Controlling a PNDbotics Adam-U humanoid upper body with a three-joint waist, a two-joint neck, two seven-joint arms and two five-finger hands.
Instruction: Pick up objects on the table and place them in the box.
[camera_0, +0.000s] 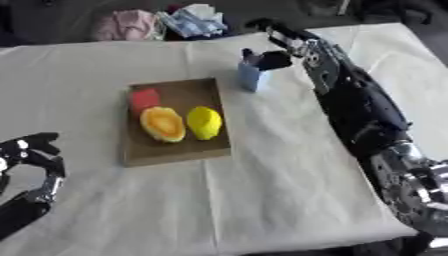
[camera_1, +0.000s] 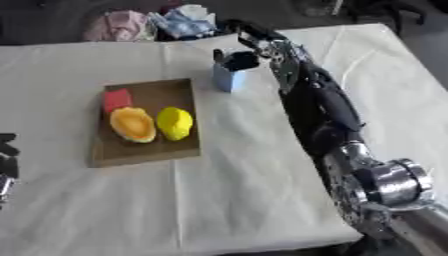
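A flat brown box (camera_0: 175, 150) lies at the middle left of the white-covered table. In it are a red block (camera_0: 144, 98), an orange rounded object (camera_0: 163, 124) and a yellow lemon-like object (camera_0: 204, 122). Just past the box's far right corner is a light blue, cup-like object (camera_0: 251, 78). My right hand (camera_0: 273, 59) reaches in from the right, its dark fingers curled over this object's top. Whether the blue object rests on the cloth or hangs just above it I cannot tell. My left hand (camera_0: 33, 150) idles at the lower left, fingers relaxed and holding nothing.
Pink cloth (camera_0: 127, 25) and blue cloth (camera_0: 194, 21) lie bunched at the table's far edge. My right arm (camera_0: 363, 112) runs along the right side of the table. The white cloth (camera_0: 271, 200) covers the table down to its front edge.
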